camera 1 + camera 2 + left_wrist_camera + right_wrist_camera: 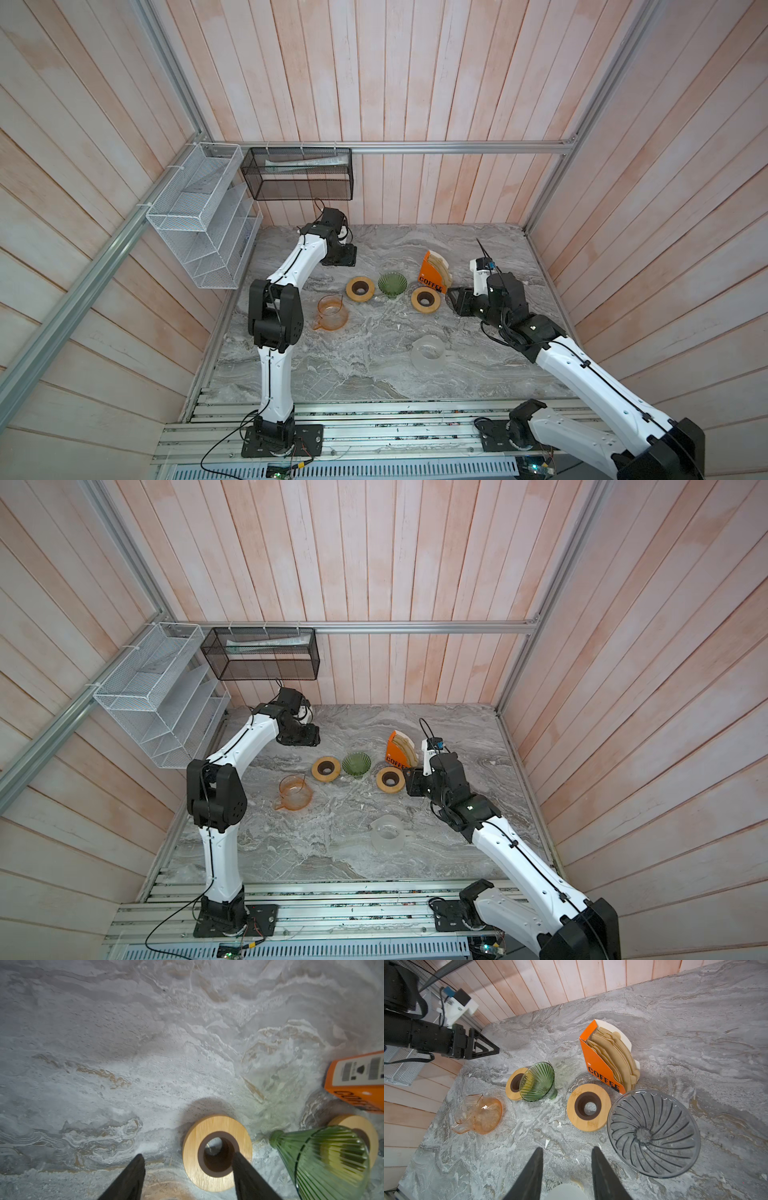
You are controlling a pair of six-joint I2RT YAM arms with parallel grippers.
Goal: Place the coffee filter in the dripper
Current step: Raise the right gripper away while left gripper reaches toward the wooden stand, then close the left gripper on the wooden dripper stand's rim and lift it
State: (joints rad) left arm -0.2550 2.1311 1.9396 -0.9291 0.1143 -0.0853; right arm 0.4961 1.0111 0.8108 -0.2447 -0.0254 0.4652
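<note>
Inventory, largest item first.

- Marble tabletop (pixel 374 365): grey-veined, and all loose items are carried on it.
- White wire rack (pixel 199 216): fixed to the frame at the rear left corner.
- Black mesh basket (pixel 299 174): hung on the rear rail, just beside the rack.
- Left gripper (pixel 188 1155): held over the rear left of the table. The fingers are spread and nothing is seen between them.
- Right gripper (pixel 566 1147): held low at the right, near the filter box. The fingers are parted and nothing is gripped.
- Frosted server (pixel 428 353): set toward the front, well apart from the other pieces.
- Orange glass server (pixel 331 311): set left of centre.
- Grey glass dripper (pixel 654 1132): shown mouth up in the right wrist view, just beside the filter box. It is not made out in either top view.
- Filter box (pixel 432 274): orange, lettered COFFEE, stood upright.
- Green dripper (pixel 392 284): stood mouth up between the two rings.
- Left wooden ring (pixel 360 288) and right wooden ring (pixel 425 299): laid flat.
- Coffee filters (pixel 614 1053): brown paper, stacked on edge inside the filter box.
</note>
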